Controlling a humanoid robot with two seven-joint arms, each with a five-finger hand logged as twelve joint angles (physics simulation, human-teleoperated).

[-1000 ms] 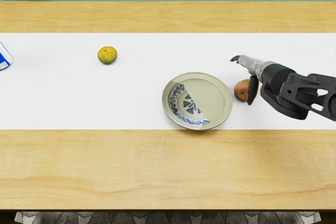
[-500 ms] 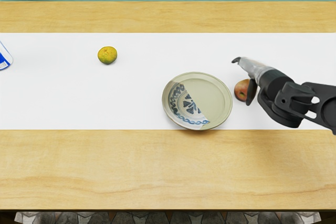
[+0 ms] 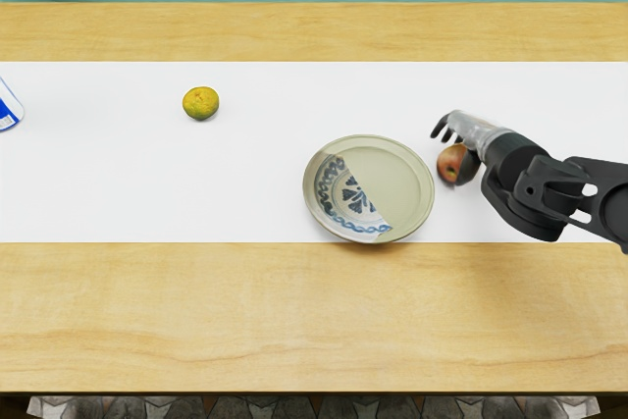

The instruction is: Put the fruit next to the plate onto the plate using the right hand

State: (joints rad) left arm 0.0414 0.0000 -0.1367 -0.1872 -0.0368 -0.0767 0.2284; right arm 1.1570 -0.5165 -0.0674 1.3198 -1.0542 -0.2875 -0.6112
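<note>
A reddish-yellow fruit [image 3: 451, 165] lies on the white cloth just right of the plate [image 3: 402, 166], a pale dish with a blue pattern on its left half. My right hand [image 3: 456, 149] comes in from the right edge and sits over the fruit. Its fingers [image 3: 444, 128] curl down over the fruit's far side and the thumb presses on its right side, hiding that edge. The fruit still rests on the table. The left arm is out of view.
A green-yellow citrus [image 3: 200, 103] sits far to the left on the white cloth [image 3: 147, 183]. A blue and white object [image 3: 8, 107] shows at the left edge. Bare wooden tabletop [image 3: 294, 321] runs along the front.
The fingers were stretched out straight past the fruit; now they have curled down around it. The forearm has barely moved and the fruit stays where it was.
</note>
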